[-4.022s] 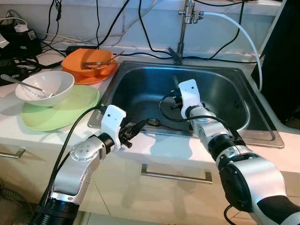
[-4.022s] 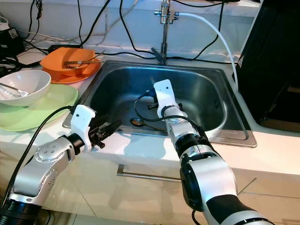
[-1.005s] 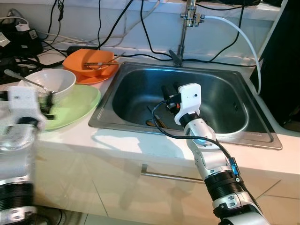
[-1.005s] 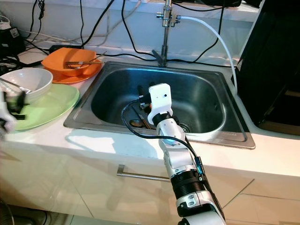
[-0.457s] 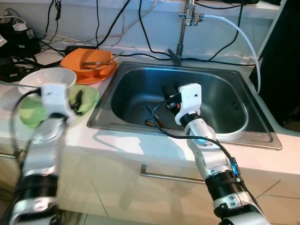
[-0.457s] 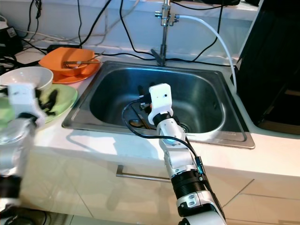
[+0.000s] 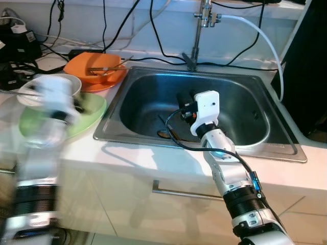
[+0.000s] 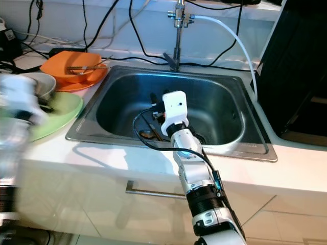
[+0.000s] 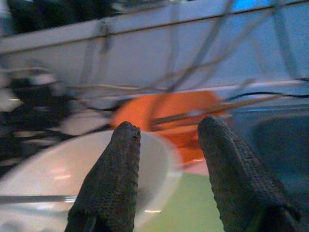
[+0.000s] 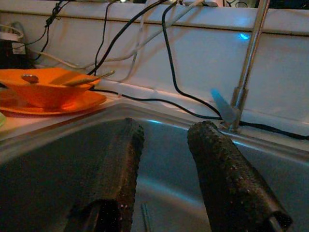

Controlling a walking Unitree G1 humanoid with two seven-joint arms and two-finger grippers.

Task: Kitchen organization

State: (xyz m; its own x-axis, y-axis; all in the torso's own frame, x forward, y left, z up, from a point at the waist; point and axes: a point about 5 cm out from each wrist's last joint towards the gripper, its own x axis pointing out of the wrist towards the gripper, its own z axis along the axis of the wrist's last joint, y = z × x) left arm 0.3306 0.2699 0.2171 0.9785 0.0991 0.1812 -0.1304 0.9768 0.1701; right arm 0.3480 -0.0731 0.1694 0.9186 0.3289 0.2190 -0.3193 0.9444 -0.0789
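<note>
Evidently the left gripper, fingers apart, is aimed at the white bowl beside the sink, presumably for grasping; the right gripper, also parted, is held above that sink.

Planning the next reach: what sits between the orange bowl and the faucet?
Black cables trail along the counter between the orange bowl and the faucet, in the left eye view.

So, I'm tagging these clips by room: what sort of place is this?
A home kitchen, most likely: a steel sink with a tap, set in a counter, and bowls stacked beside it.
</note>
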